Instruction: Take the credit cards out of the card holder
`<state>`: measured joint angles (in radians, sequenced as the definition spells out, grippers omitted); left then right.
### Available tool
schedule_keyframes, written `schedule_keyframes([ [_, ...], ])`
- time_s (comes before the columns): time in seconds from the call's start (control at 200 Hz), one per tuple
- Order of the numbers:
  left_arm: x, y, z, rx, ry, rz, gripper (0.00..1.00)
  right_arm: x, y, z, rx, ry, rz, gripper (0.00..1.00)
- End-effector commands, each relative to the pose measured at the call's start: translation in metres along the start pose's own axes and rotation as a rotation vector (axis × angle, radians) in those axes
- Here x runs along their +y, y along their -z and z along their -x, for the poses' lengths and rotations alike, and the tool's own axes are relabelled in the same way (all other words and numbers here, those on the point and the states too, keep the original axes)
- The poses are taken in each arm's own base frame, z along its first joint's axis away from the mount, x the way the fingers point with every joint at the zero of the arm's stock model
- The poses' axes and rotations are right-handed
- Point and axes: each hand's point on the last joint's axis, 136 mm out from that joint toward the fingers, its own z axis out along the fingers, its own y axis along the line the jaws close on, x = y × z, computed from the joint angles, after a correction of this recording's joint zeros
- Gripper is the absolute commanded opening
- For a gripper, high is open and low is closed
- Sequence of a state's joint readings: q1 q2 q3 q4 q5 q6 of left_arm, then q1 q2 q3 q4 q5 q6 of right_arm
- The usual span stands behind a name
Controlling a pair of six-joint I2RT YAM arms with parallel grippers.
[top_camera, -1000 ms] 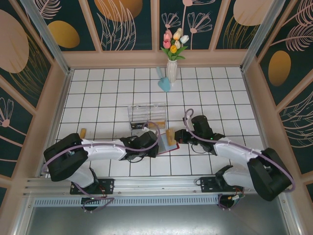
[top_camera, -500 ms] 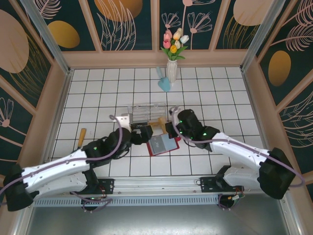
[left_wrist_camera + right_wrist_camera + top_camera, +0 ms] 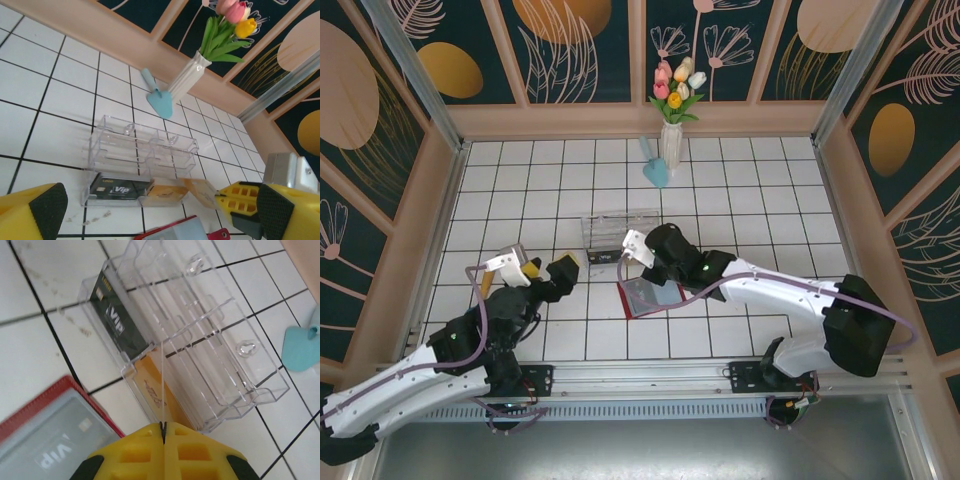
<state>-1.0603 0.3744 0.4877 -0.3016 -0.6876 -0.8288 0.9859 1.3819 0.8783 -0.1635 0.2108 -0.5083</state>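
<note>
Card holder [image 3: 655,297]: laid open on the tiles, just before the box [image 3: 620,222]. The right gripper [image 3: 163,432] is beside it, fingers pressed on a thin card [image 3: 201,189]. Left gripper [image 3: 551,266]: spread, empty, set apart leftward.

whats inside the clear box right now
A black VIP card in the clear box's front left slot and a gold card in the front right one. Rear tiers look empty. The right gripper covers the gold card's near end.

Right jaws pinch edge-on card [image 3: 162,390] over clear box [image 3: 215,340]; black card [image 3: 117,322] inside.
</note>
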Motion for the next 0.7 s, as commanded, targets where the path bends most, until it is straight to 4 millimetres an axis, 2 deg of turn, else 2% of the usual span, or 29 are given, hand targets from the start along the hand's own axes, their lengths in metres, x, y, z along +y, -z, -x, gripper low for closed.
schedule_keyframes([
  [0.0,0.012,0.003,0.001,-0.014,-0.079,0.04,0.99,0.012,-0.006,-0.016,0.059,0.245,0.062,0.0],
  [0.155,0.007,0.002,-0.003,0.007,-0.105,0.014,0.99,0.019,-0.018,-0.027,0.136,0.367,0.122,0.0],
  [0.455,0.005,0.0,-0.011,0.039,-0.114,-0.001,0.99,0.01,-0.031,-0.013,0.117,0.45,0.121,0.0],
  [0.696,0.004,-0.002,-0.018,0.054,-0.102,-0.019,0.99,0.004,-0.04,-0.014,0.115,0.452,0.121,0.0],
])
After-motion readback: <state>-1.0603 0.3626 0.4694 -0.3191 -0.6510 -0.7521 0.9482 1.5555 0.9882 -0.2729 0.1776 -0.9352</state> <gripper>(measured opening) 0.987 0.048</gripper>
